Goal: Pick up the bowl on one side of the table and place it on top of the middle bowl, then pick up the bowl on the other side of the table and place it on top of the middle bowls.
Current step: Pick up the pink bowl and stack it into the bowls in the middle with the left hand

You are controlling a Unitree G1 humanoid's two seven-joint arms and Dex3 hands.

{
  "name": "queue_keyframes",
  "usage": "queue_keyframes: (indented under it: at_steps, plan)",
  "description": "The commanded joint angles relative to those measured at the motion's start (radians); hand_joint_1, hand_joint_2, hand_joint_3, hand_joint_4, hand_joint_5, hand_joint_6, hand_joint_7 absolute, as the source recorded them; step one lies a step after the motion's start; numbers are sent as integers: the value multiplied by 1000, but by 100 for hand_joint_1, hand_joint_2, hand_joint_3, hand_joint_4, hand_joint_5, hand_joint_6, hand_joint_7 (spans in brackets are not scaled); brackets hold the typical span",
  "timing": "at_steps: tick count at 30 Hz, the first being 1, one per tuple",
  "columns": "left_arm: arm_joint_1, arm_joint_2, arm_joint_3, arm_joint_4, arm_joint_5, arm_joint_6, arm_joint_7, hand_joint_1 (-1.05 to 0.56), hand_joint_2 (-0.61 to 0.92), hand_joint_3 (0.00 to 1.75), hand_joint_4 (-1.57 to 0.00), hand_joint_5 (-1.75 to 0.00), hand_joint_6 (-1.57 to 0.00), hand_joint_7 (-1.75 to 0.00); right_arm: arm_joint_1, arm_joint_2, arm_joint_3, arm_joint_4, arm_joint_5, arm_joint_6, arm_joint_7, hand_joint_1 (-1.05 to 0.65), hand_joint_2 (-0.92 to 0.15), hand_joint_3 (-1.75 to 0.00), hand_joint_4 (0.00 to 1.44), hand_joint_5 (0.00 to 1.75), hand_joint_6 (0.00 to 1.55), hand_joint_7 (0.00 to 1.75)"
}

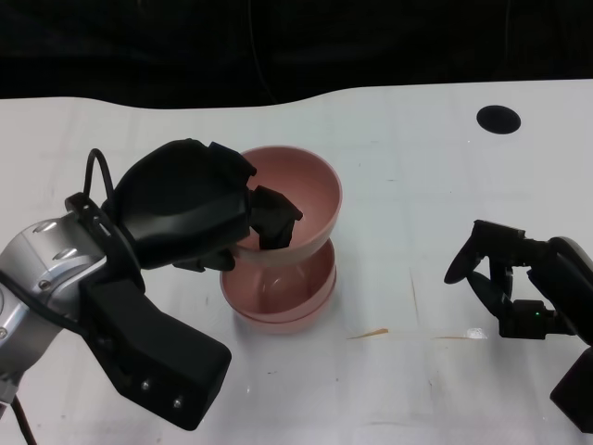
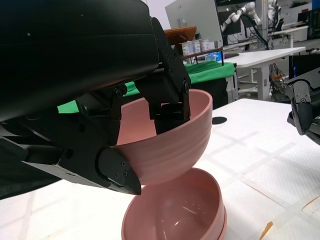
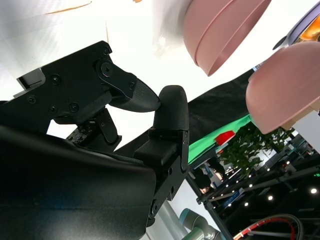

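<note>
- The left hand's fingers [image 1: 274, 221] are pinching the near rim of a pink bowl [image 1: 310, 190], some hooked inside it and the rest pressing on the outside.
- The left hand [image 1: 190, 206] is holding this bowl tilted in the air, just above the stack [image 1: 278, 295] at the table's [image 1: 417, 185] middle.
- The stack appears to be two pink bowls already nested, so this is likely the second and last placement.
- The right hand [image 1: 505, 273] is resting well apart near the table's right edge, fingers closed and holding nothing.
- Next, the bowl needs levelling, centring over the stack, lowering, then releasing.
- Farther back, a dark round hole [image 1: 498, 118] is showing in the table.
</note>
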Motion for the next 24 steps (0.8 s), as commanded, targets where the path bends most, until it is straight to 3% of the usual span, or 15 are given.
queue_keyframes:
  at_steps: [1,4,8,12,17,20,24]
  plan:
    - [15,4,-4,7,-4,-6,21,-2,81,0,-105,-132,-111,-84,-5,-19,0,0,1,-4,-10,-25,-77,-85,82,175,71,149]
    - [16,2,-3,9,-4,-8,23,-1,80,0,-100,-146,-110,-88,-5,-19,0,-1,0,-4,-11,-26,-78,-85,82,175,71,149]
    - [20,3,-3,10,-6,-5,13,-1,80,0,-102,-140,-106,-95,-7,-18,2,1,-6,-4,-18,-26,-78,-85,82,175,71,149]
    - [22,-2,-9,15,-10,-1,7,0,79,1,-95,-153,-101,-106,-4,-20,1,1,1,-1,-11,-27,-78,-85,82,175,70,148]
    - [19,-1,-17,33,-19,-6,6,1,79,1,-92,-158,-98,-112,-3,-22,0,1,2,-8,-12,-26,-78,-85,82,175,70,149]
    - [20,1,-23,35,-18,-3,2,-1,78,0,-94,-152,-98,-110,-1,-22,0,-1,5,-6,-8,-26,-78,-85,81,175,70,149]
    - [24,0,-25,42,-27,-4,-1,-1,77,0,-89,-161,-94,-118,-1,-20,1,1,2,-9,-13,-25,-78,-85,81,175,70,150]
